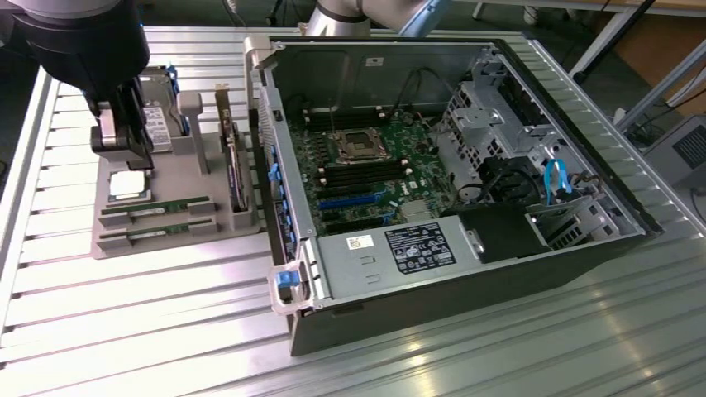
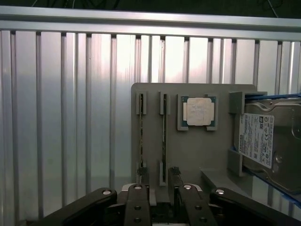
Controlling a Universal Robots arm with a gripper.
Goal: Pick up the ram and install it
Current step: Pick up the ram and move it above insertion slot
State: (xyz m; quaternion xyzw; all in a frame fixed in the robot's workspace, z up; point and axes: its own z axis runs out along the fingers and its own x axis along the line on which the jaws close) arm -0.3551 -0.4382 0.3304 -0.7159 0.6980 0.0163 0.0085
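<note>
Hovering over ram [image 2: 163, 136], claw [image 2: 159, 181] spread; exterior view adds case [image 1: 364, 62]

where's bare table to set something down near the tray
Free: the table on the near side of the parts tray, across to the computer case's near corner, and the strip at the exterior view's left of the tray. Crowded: the tray itself and the gap between tray and case.

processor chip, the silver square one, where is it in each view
exterior view: the processor chip lies on the gray holder, to the exterior view's left of the open computer case.
wrist view: the chip sits in its pocket between the two ram sticks and the hard drive.
shared landmark: the gray holder, which carries the chip in both.
</note>
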